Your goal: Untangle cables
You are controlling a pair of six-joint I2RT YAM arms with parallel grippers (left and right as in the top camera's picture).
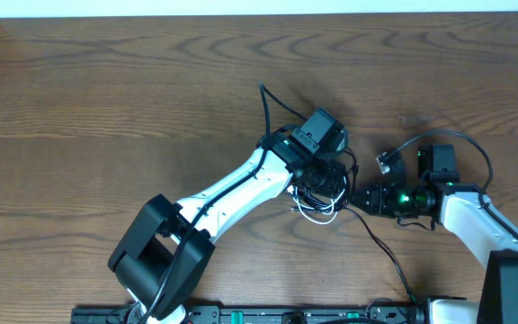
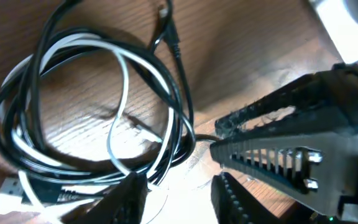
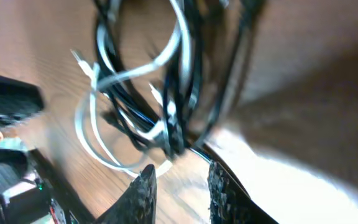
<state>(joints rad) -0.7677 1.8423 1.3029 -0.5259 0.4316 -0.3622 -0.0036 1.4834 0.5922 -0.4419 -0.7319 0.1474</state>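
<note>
Overhead, the left arm (image 1: 241, 184) mostly hides the cables (image 2: 125, 81); left claw (image 2: 179, 186) and right claw (image 3: 180, 177) stand parted.

The thin black cord (image 3: 194, 74) and thin white cord (image 3: 182, 34) smear into blur in the right wrist view, coils cut by the top edge (overhead, the left gripper (image 1: 325, 187) hides most of them).

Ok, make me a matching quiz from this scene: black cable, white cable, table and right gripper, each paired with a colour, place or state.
Things:
1. black cable
2. white cable
3. table
4. right gripper

Descriptions:
A. brown wood grain
B. open, reaching in from the right
C. dark loops round the outside
D. pale strand crossing the middle

Pairs: 1-C, 2-D, 3-A, 4-B
</note>
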